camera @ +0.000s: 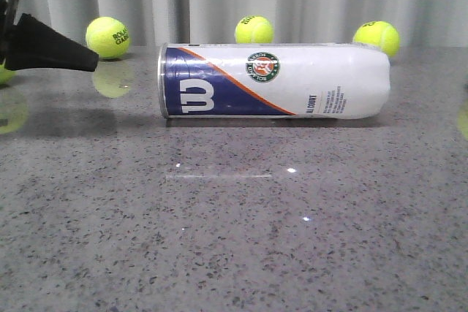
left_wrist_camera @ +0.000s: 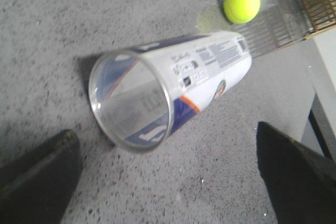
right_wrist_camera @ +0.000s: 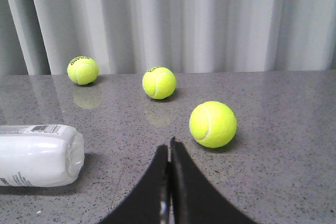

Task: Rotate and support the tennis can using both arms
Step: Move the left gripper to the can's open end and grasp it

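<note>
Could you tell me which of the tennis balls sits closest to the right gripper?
The ball just past the closed fingers in the right wrist view. It looks largest, and the other two balls lie farther back towards the curtain.

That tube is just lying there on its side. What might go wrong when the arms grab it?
The tennis can lies on a smooth table, so a push from the open left gripper may roll it away. Its open end looks thin and might dent. The shut right gripper could bump the nearest ball.

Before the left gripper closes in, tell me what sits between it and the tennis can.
Nothing visible. The left gripper is open, facing the tennis can's open silver-rimmed end, with only bare table between them. The tennis ball lies beyond the can's far end.
</note>
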Tool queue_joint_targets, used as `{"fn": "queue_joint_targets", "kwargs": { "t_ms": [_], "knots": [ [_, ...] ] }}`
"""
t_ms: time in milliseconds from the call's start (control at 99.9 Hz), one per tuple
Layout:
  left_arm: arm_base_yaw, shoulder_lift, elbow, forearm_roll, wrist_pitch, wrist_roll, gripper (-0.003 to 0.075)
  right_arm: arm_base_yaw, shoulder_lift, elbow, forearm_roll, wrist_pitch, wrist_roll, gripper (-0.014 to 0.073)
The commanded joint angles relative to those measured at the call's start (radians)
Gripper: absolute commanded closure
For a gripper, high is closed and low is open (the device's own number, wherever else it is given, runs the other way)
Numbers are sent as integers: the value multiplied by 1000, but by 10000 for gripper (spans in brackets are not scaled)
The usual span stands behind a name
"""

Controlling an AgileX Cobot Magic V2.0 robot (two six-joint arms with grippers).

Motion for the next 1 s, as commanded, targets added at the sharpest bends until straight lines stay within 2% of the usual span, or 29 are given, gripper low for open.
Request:
{"fn": "queue_joint_targets", "kwargs": {
  "t_ms": [0,440,731,781,851,901,991],
  "knots": [
    [-15,-4,-59,-83,55,10,84,-4,10,-26,-2,-88,-1,662],
    [-155,130,-116,-148,75,12,84,-4,10,-26,-2,-88,-1,662],
    [-188,151,-116,-253,97,87,92,-4,11,-26,-2,-88,-1,662],
    [-188,151,-116,-264,102,87,124,-4,11,-26,-2,-88,-1,662],
    [-188,151,-116,-267,102,87,209,-4,11,-26,-2,-88,-1,662],
    [-188,151,-116,-267,102,87,296,-4,11,-26,-2,-88,-1,662],
    [-188,151,-116,-267,104,87,499,-4,11,-26,-2,-88,-1,662]
  ]
}}
